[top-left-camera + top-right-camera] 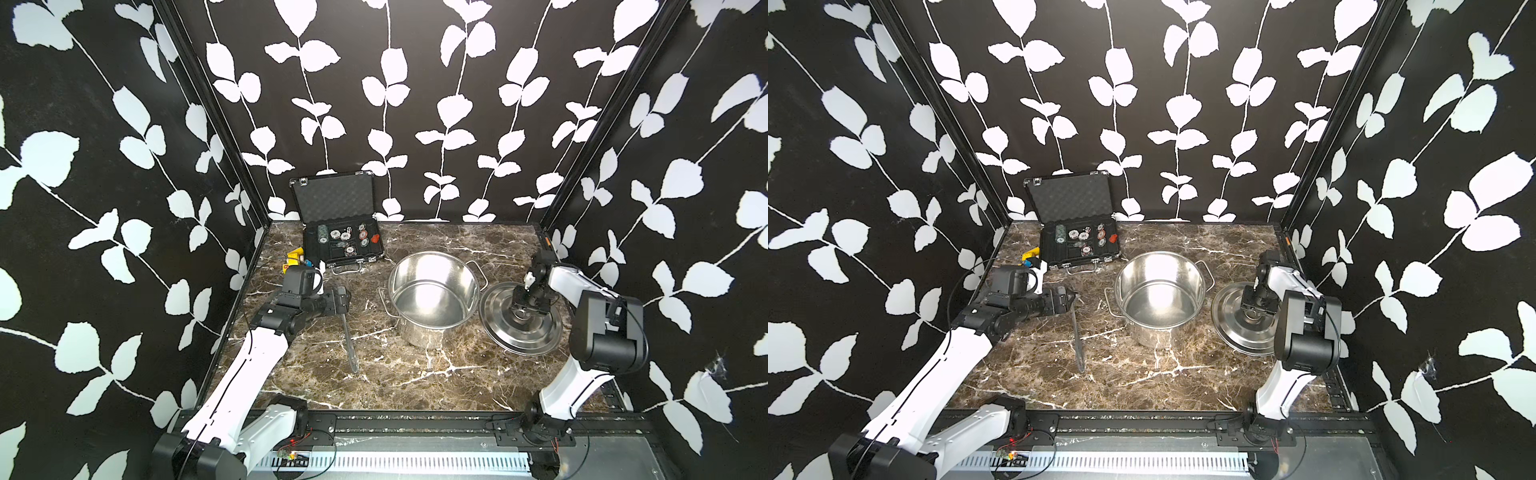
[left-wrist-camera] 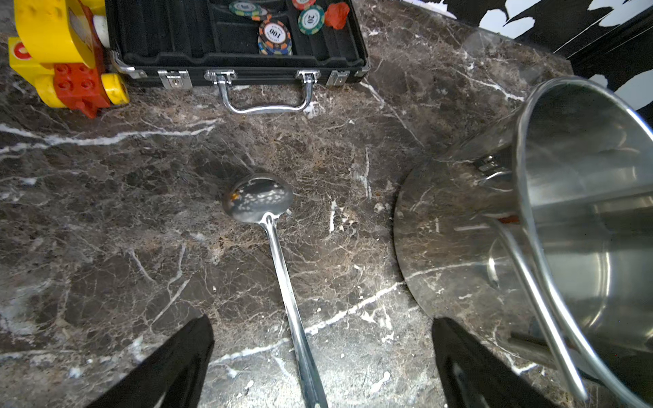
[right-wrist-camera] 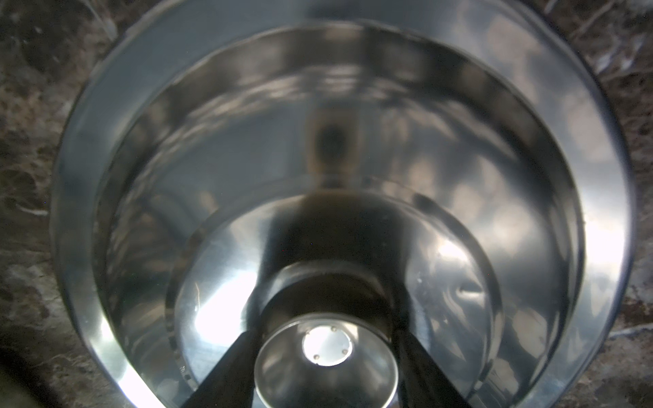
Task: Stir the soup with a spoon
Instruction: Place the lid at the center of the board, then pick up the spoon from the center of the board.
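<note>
The long slender silver metal spoon [image 2: 281,268] lies flat on the brown white-veined marble table [image 1: 415,382], left of the tall shiny steel pot [image 1: 432,332]. Its bowl points far and its handle points near.

Handling, judged from the look:
- It is stiff and light, and polished, so prob. slippery.
- It sits low on hard stone, so there is little room under it for pads.
- Best hold is approx. mid-handle, pinched across the thin width, w/ the bowl left free for stirring.

The left gripper [image 2: 321,321] hangs over the handle w/ its 2 black fingers [image 2: 183,353] spread wide either side of it, holding nothing.

The right gripper [image 3: 325,333] is down at the knob of the round steel lid [image 1: 498,332], which lies right of the pot. Its fingers flank the knob, but I can't tell whether they clamp it or are clear of it.

Far left are an open black case of poker chips [image 1: 336,199] and a yellow-red plastic toy [image 2: 60,53]. The black walls w/ white leaf print [image 1: 124,166] close in 3 sides.
</note>
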`<state>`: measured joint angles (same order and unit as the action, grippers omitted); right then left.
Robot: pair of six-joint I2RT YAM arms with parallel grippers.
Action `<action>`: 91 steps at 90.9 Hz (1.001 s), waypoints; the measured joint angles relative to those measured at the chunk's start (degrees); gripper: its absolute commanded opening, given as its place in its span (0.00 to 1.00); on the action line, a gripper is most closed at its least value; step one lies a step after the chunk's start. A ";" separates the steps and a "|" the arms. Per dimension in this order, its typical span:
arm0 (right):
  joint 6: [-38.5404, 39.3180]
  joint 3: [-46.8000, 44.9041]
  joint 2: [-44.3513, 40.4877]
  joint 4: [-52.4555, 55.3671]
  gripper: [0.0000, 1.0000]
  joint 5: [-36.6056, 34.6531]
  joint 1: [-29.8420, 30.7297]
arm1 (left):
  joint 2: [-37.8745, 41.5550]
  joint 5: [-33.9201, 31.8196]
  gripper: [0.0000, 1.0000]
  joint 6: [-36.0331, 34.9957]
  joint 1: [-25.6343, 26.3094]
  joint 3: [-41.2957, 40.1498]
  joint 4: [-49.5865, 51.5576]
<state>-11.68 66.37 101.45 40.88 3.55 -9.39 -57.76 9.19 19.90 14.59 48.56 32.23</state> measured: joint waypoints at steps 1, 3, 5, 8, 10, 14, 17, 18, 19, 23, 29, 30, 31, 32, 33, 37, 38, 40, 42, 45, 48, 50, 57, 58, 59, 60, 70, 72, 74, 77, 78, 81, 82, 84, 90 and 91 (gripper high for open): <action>0.04 0.00 0.00 0.00 0.67 0.00 0.00 | -0.07 0.02 0.99 0.07 0.02 -0.13 -0.07; -0.09 0.00 0.00 -0.04 0.68 0.07 0.00 | -0.39 0.07 0.99 0.26 0.02 -0.46 -0.22; -0.13 0.00 -0.04 -0.17 0.69 0.11 0.00 | -0.66 0.11 0.99 0.50 0.00 -0.76 -0.42; -0.11 0.00 -0.07 -0.39 0.72 0.15 0.00 | -1.20 0.17 0.99 0.87 0.02 -1.18 -0.61; -0.15 0.00 -0.13 -0.52 0.74 0.20 0.00 | -1.66 0.20 0.99 1.16 0.02 -1.51 -0.81; -0.13 -0.04 -0.42 -0.66 0.76 0.28 0.00 | -2.54 0.26 0.98 1.77 0.02 -2.14 -1.14; -0.11 -0.13 -0.72 -0.61 0.77 0.35 0.00 | -3.30 0.35 0.97 2.23 0.00 -2.69 -1.53; -0.13 -0.13 -0.85 -0.55 0.78 0.37 0.00 | -3.56 0.39 0.97 2.43 0.00 -2.89 -1.68; -0.13 -0.13 -0.94 -0.48 0.78 0.37 0.00 | -3.78 0.44 0.96 2.58 0.02 -3.06 -1.81; -0.09 -0.13 -1.86 -0.17 0.78 0.48 0.00 | -4.85 0.72 0.94 3.15 0.00 -3.87 -2.58; -0.11 -0.17 -4.57 0.57 0.79 0.61 0.00 | -6.64 1.49 0.88 4.17 0.02 -4.98 -3.87; -0.11 -0.22 -5.25 0.68 0.79 0.63 0.00 | -6.99 1.66 0.87 4.35 0.02 -5.14 -4.09; -0.11 -0.28 -5.84 0.72 0.79 0.68 0.00 | -7.28 1.79 0.86 4.42 0.00 -5.27 -4.28; -0.11 -0.33 -6.56 0.81 0.79 0.74 0.00 | -7.65 1.95 0.85 4.55 0.02 -5.42 -4.50; -0.11 -0.39 -7.52 0.92 0.79 0.79 0.00 | -8.09 2.12 0.83 4.70 0.02 -5.60 -4.79; -0.11 -0.68 -11.43 1.22 0.78 1.31 0.11 | -9.75 2.67 0.78 5.16 0.02 -6.05 -5.70; -0.11 -0.70 -12.48 1.33 0.77 1.51 0.15 | -10.19 2.78 0.76 5.29 0.02 -6.12 -5.97; -0.11 -0.81 -14.67 1.44 0.76 1.75 0.35 | -11.23 3.08 0.73 5.57 0.02 -6.36 -6.60; -0.09 -0.90 -17.33 1.51 0.76 2.12 0.52 | -12.22 3.30 0.71 5.92 0.02 -6.54 -7.21; -0.09 -0.96 -20.63 1.53 0.75 2.73 0.81 | -13.77 3.58 0.67 6.23 0.02 -6.84 -8.15; -0.07 -0.98 -24.02 1.53 0.73 3.34 1.40 | -15.26 3.72 0.64 6.69 0.07 -7.13 -9.09; -0.09 -0.98 -25.86 1.57 0.73 3.72 1.92 | -16.06 3.72 0.64 6.84 0.11 -7.34 -9.73; 0.28 -0.98 -31.06 1.77 0.69 5.95 4.61 | -19.06 3.61 0.60 7.91 0.28 -8.35 -12.11; 0.37 -0.98 -31.52 1.79 0.68 6.29 5.01 | -19.39 3.48 0.60 8.17 0.31 -8.57 -12.46; 0.39 -0.98 -32.02 1.86 0.67 6.78 5.46 | -19.69 3.43 0.60 8.15 0.35 -8.74 -12.76; 0.48 -0.98 -32.44 1.90 0.67 7.21 5.84 | -20.13 3.39 0.60 8.48 0.39 -9.05 -13.22; 0.55 -1.60 -34.62 1.90 0.61 11.85 9.09 | -22.49 2.32 0.56 9.46 0.52 -11.52 -15.91; 0.50 -1.99 -34.93 1.77 0.60 12.96 9.60 | -22.86 2.10 0.54 9.53 0.55 -11.93 -16.46; 0.42 -2.36 -35.19 1.68 0.59 13.73 10.01 | -22.80 2.05 0.52 9.53 0.55 -12.02 -17.22; 0.28 -2.97 -35.56 1.49 0.58 14.91 10.69 | -22.95 1.88 0.50 9.62 0.55 -12.33 -18.64; 0.24 -3.23 -35.71 1.33 0.57 15.45 10.95 | -23.08 1.92 0.49 9.75 0.55 -12.44 -19.10; -0.04 -3.89 -36.04 0.92 0.55 16.61 11.47 | -23.45 2.01 0.46 9.77 0.55 -12.72 -20.39; -0.07 -4.15 -36.15 0.70 0.54 17.09 11.69 | -23.50 2.01 0.45 9.84 0.55 -12.76 -20.72; -0.37 -4.55 -36.35 0.20 0.53 17.90 11.98 | -23.76 2.10 0.43 9.88 0.55 -12.90 -21.51; -1.25 -5.62 -36.85 -1.62 0.50 20.87 12.74 | -24.57 2.49 0.38 10.16 0.55 -13.18 -23.89; -1.31 -5.75 -36.92 -2.01 0.50 21.35 12.87 | -24.74 2.67 0.38 10.43 0.55 -13.27 -24.50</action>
<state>-12.99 60.62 64.53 38.87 24.91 3.49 -82.50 11.86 30.33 15.14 35.29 7.73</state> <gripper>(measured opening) 0.515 0.411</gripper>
